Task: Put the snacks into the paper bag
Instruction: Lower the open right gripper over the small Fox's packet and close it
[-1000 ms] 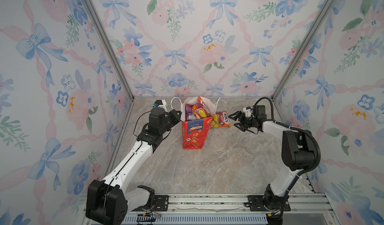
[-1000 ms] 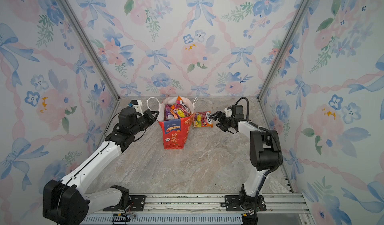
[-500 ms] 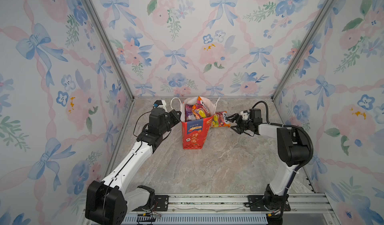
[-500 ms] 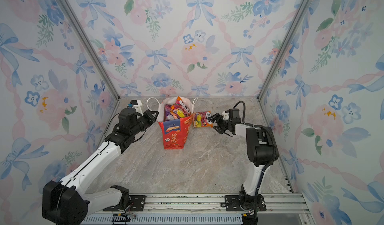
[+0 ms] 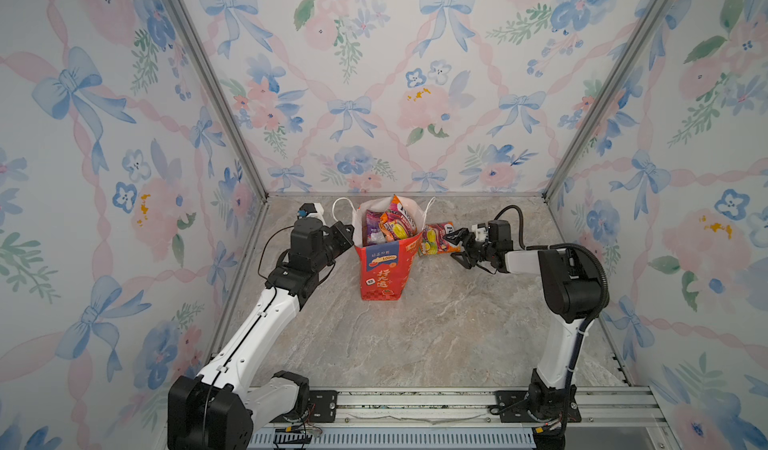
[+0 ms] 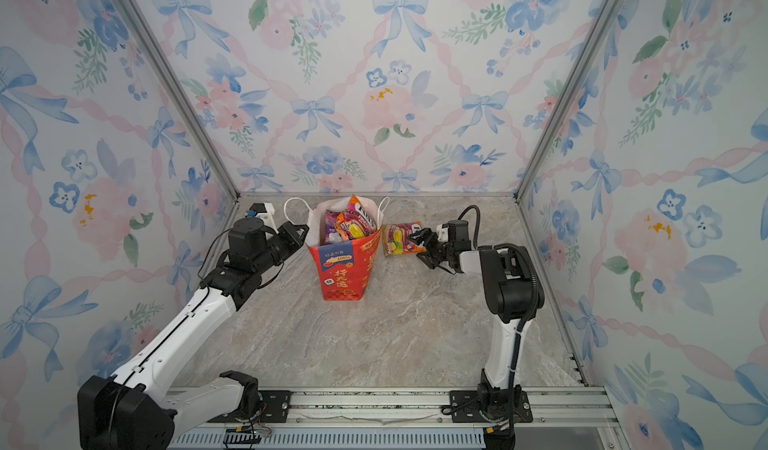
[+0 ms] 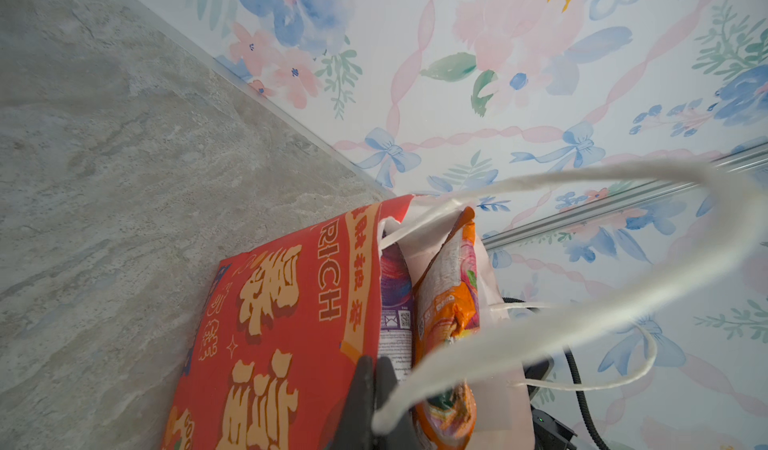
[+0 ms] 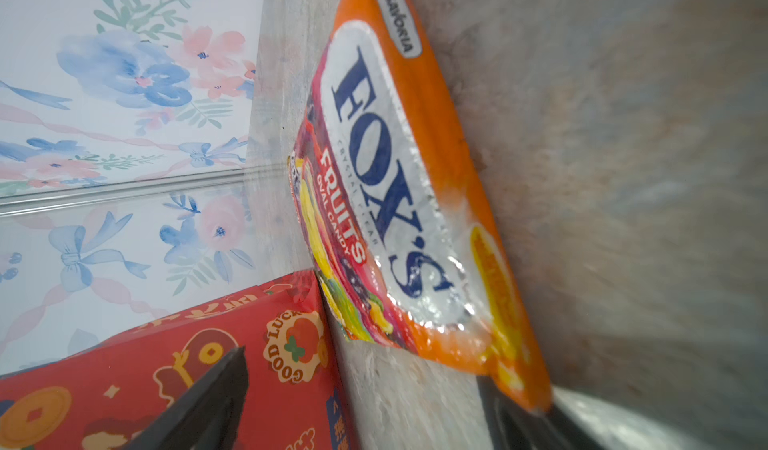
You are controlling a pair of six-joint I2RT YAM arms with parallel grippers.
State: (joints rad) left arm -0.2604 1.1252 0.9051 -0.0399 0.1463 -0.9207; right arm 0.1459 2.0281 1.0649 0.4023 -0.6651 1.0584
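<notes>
Right gripper (image 5: 457,247), wide, has reached the last packet (image 5: 434,240); left gripper (image 7: 372,375) pinches the paper bag (image 5: 386,270) rim; grasp next.

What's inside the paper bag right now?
The paper bag holds at least a purple packet and an orange FOX'S packet, the orange one poking above its rim. Anything lower is covered by those packets and the bag's walls, so no full count.

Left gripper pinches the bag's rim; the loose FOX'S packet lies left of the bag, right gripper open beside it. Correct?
No: the packet lies right of the bag, not left, as both top views show. The left gripper does pinch the rim, and the right gripper is open beside the packet.
</notes>
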